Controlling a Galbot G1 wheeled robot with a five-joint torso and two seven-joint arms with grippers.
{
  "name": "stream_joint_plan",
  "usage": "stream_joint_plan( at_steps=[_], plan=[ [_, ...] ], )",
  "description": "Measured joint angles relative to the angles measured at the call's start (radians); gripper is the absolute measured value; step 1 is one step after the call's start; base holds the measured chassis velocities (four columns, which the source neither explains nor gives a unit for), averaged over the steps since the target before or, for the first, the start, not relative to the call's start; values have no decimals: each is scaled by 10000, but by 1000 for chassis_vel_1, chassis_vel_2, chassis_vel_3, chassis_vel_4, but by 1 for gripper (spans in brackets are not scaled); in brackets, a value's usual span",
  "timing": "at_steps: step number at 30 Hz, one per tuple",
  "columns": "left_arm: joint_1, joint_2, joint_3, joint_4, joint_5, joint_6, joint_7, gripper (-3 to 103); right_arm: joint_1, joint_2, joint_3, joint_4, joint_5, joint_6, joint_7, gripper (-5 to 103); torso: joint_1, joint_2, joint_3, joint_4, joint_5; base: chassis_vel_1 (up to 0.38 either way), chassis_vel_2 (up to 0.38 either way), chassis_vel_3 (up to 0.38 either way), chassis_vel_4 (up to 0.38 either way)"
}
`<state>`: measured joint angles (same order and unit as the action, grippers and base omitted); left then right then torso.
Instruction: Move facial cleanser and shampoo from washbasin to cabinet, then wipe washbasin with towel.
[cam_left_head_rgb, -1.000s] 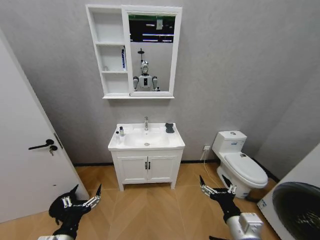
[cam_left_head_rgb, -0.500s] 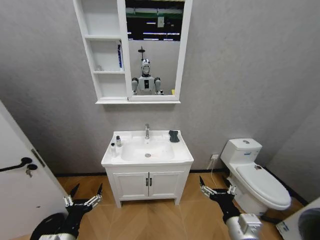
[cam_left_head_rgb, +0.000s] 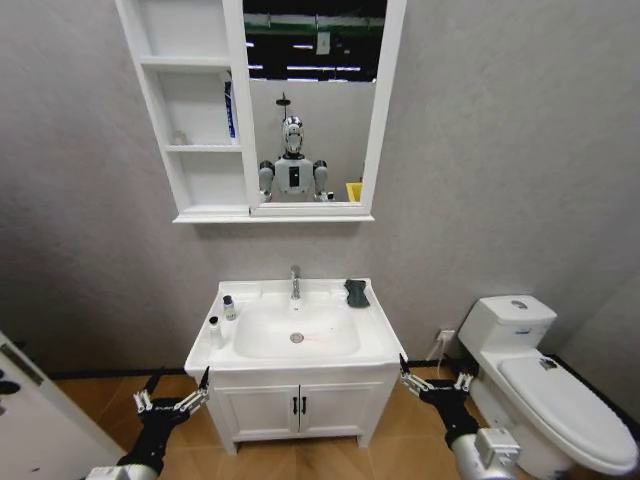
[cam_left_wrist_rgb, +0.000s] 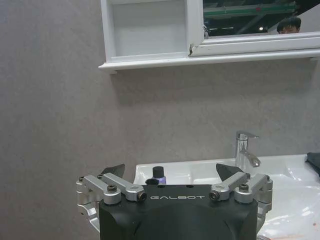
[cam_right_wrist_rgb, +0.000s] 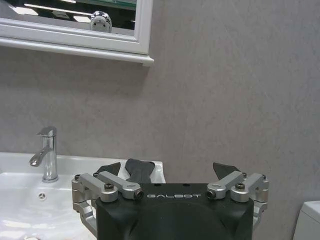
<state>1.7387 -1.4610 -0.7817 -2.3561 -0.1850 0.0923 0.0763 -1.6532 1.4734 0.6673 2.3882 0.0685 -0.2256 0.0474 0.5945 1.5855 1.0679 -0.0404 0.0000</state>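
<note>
While two small bottles (cam_left_head_rgb: 221, 319) stood on the left rim of the white rectangular ceramic washbasin (cam_left_head_rgb: 296, 336) and the small dark folded towel (cam_left_head_rgb: 356, 292) lay at its back right corner, nothing of the task looked done. The white wall-mounted cabinet (cam_left_head_rgb: 191, 110) with open niches hung above. The left gripper (cam_left_head_rgb: 172, 396) and right gripper (cam_left_head_rgb: 432, 381) hung low beside the vanity, both spread wide and empty. Which bottle was cleanser was too small to tell; the cabinet's top was cut off.

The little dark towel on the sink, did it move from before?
No. The towel lies at the sink's back right corner, right of the tap, as before. The camera drove closer, so everything looks bigger.
</note>
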Motion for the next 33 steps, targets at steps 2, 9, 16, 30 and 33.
stream_joint_plan(
  at_steps=[2,9,16,30,33],
  plan=[
    [3,-14,36,9,19,-8,-49,100,54,2,-8,-109,0,239,93,100,1,-1,1,4,1,-253,285,248,-261],
    [118,-226,352,390,813,-751,-167,100,73,-4,6,-133,-41,182,105,100,12,-5,4,-2,1,-167,144,140,-105],
    [-147,-292,634,1408,1324,-1363,-230,100,149,-23,37,-109,-36,87,131,100,-12,5,-3,9,0,27,-2,-14,24],
    [-2248,-367,1105,3725,1739,-633,-588,100,251,-60,209,-232,97,203,392,100,4,-2,2,6,1,18,-10,-13,11],
    [-2704,-358,1127,4047,1510,-155,-693,100,245,-64,230,-295,108,275,403,100,2,-1,2,4,2,0,0,0,0]
  ],
)
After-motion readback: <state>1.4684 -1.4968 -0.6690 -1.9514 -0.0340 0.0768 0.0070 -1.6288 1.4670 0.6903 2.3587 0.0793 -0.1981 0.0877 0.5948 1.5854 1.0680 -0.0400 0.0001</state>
